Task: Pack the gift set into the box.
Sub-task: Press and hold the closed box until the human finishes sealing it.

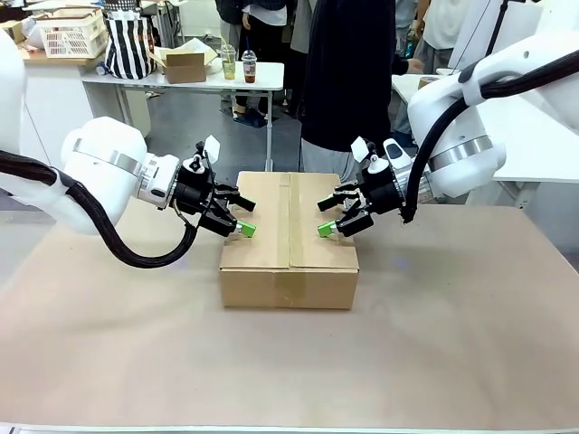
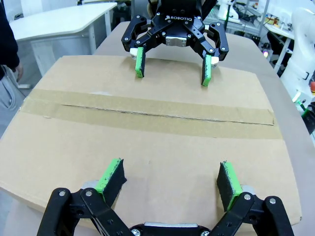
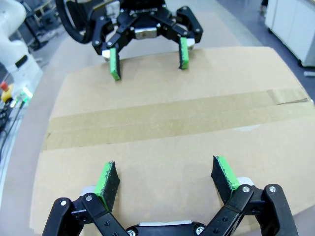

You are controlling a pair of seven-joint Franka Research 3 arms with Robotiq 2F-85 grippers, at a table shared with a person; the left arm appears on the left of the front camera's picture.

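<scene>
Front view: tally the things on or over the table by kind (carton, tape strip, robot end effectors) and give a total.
Carton: 1
Tape strip: 1
End effectors: 2, the left end effector and the right end effector
Total: 4

Front view across table [image 1: 470,316], wrist views close over carton [image 1: 289,244], facing each other

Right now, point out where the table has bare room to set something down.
Free: the strip of table between the box and the near edge. Crowded: the box top, where the open left gripper and right gripper reach in.
</scene>
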